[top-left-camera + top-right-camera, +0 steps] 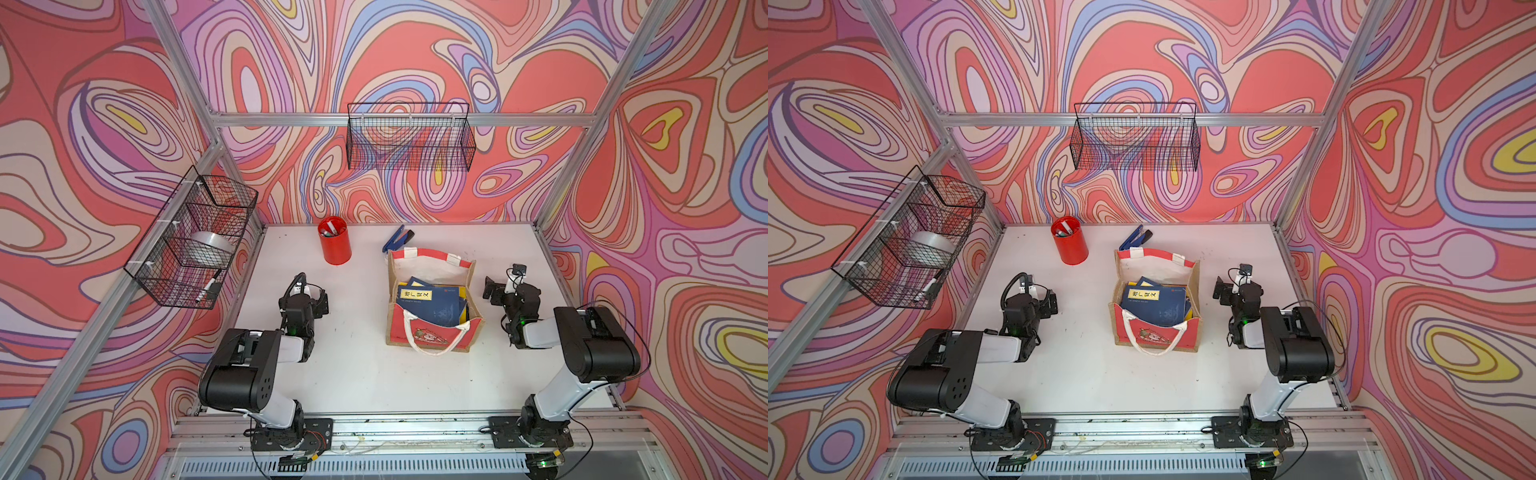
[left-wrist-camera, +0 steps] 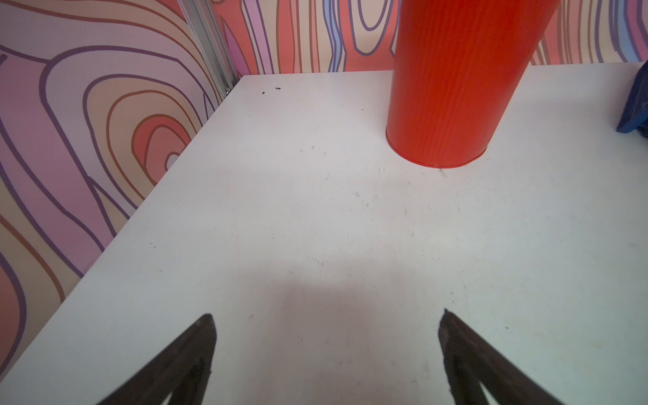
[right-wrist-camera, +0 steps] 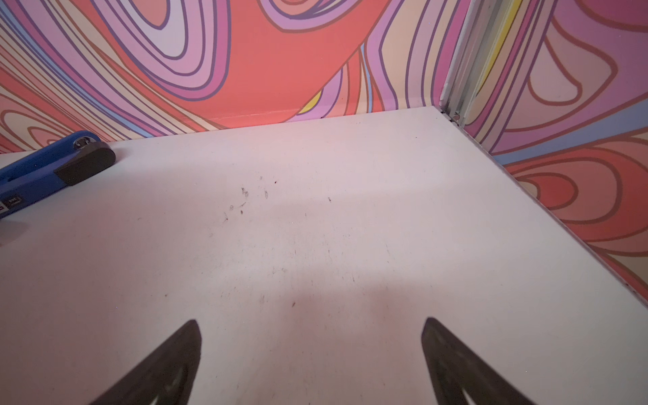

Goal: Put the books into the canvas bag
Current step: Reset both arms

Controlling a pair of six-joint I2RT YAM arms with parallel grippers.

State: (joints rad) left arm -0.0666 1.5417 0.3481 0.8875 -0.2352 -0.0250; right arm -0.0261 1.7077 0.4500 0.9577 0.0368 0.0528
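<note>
**A:** What surrounds the bag, biggest first?

**B:** The white worktop (image 1: 361,374) carries everything. Two black wire baskets hang on the walls. The long basket (image 1: 409,137) is on the back wall. The side basket (image 1: 195,241) is on the left wall and carries a tape roll (image 1: 210,245) and a marker (image 1: 206,289). A red pen cup (image 1: 335,245) stands behind and left of the bag, well apart from it. A blue stapler (image 1: 398,241) lies just behind the bag's back left corner.

**A:** And the bag itself?

**B:** The canvas bag (image 1: 428,268) stands upright, right of the worktop's middle, between the two arms, with its mouth facing up. Its red printed front faces the arm bases. The sides are tan and the lining is white. The front handle droops outward over the red panel.

**A:** The books?

**B:** The books (image 1: 432,309) are inside the bag, stacked aslant with covers up. The top one is navy with a yellow title label towards its back left. A sliver of yellow shows at the stack's right edge. The front panel hides the near ends, so I cannot tell which way the long axis runs.

**A:** The fingers?

**B:** The left fingers (image 2: 196,350) are spread wide over bare worktop and hold nothing, with the pen cup ahead of them. The right fingers (image 3: 175,354) are spread just as wide and also hold nothing. Each pair stands apart from the bag, one on either side.
</note>
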